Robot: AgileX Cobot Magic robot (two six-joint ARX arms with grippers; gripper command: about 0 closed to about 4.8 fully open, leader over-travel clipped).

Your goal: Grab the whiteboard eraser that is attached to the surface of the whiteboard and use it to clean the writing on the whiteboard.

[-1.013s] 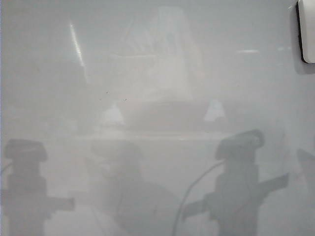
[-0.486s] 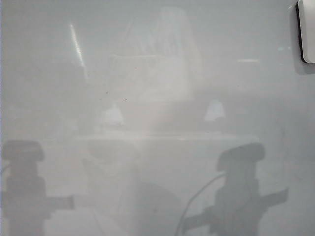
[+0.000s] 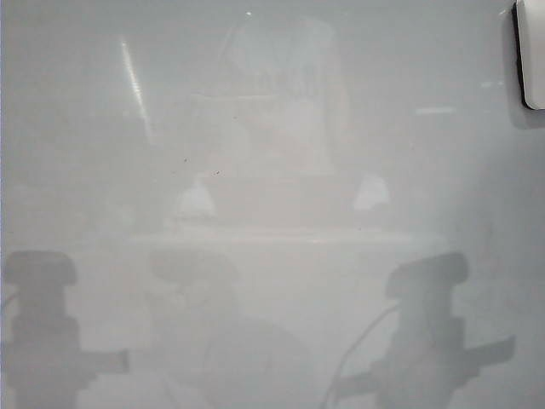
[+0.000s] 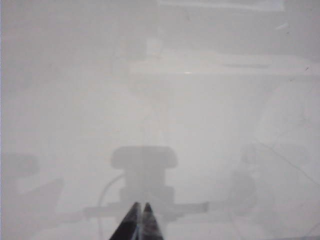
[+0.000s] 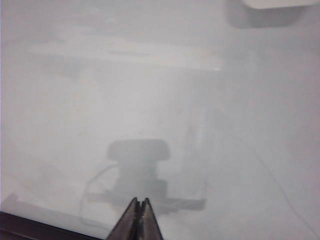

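Observation:
The whiteboard (image 3: 272,170) is a glossy pale grey surface filling every view. The whiteboard eraser (image 3: 533,53), a white block with a black edge, sticks to the board at the far right top corner of the exterior view, cut off by the frame. In the right wrist view only a strip of the eraser (image 5: 272,3) shows, above its shadow and well ahead of the tips. No writing shows in any view. My left gripper (image 4: 141,206) is shut and empty, off the board. My right gripper (image 5: 139,201) is also shut with nothing in it. Neither gripper shows in the exterior view, only their grey shadows.
Grey shadows of the two arms (image 3: 426,332) lie low on the board, among faint room reflections. A dark strip, the board's edge (image 5: 30,227), runs near the right gripper. A few tiny dark specks (image 3: 185,159) dot the board.
The right arm's shadow has slid down and to the right on the board, and the dark shape at the right edge is gone. The left shadow has sunk slightly. The eraser has not moved.

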